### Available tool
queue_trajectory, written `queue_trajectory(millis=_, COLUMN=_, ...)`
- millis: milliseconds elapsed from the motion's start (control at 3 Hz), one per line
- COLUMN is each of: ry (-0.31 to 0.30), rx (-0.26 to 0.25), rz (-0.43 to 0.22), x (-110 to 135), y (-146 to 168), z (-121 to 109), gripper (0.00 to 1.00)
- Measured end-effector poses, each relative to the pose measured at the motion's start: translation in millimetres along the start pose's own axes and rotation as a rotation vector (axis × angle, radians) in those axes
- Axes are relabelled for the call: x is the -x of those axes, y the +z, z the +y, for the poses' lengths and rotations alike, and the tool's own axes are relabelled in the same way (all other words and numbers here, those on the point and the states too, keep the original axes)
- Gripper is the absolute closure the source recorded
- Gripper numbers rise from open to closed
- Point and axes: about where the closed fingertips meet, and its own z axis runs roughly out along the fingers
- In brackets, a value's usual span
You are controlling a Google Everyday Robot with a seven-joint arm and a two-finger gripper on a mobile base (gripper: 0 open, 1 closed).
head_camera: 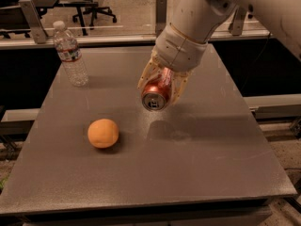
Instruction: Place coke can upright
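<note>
The coke can [156, 94] is red with a silver end that faces the camera. It is tilted, nearly on its side, and held above the grey table [197, 173] near its middle. My gripper [161, 86] is shut on the coke can, with its pale fingers [146, 74] on either side of the can's body. The can's shadow lies on the table just below and to the right of it.
An orange [103, 133] sits on the table to the front left of the can. A clear plastic water bottle [70, 54] stands upright at the table's back left. Office chairs and a rail stand behind the table.
</note>
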Motion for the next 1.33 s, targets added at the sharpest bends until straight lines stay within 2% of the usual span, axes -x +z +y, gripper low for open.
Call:
queue_trajectory(millis=333, ry=0.049, rx=-0.024, rz=-0.041, x=-8.2, y=-4.2, z=-2.2, gripper=1.00)
queue_trajectory(millis=667, ry=0.158, rx=-0.095, rz=-0.138, x=-32.8, y=-16.4, z=-7.1, gripper=1.00)
queue_trajectory(millis=1333, ry=0.327, rx=-0.293, rz=-0.339, x=-62.8, y=-17.7, z=-8.4, gripper=1.00)
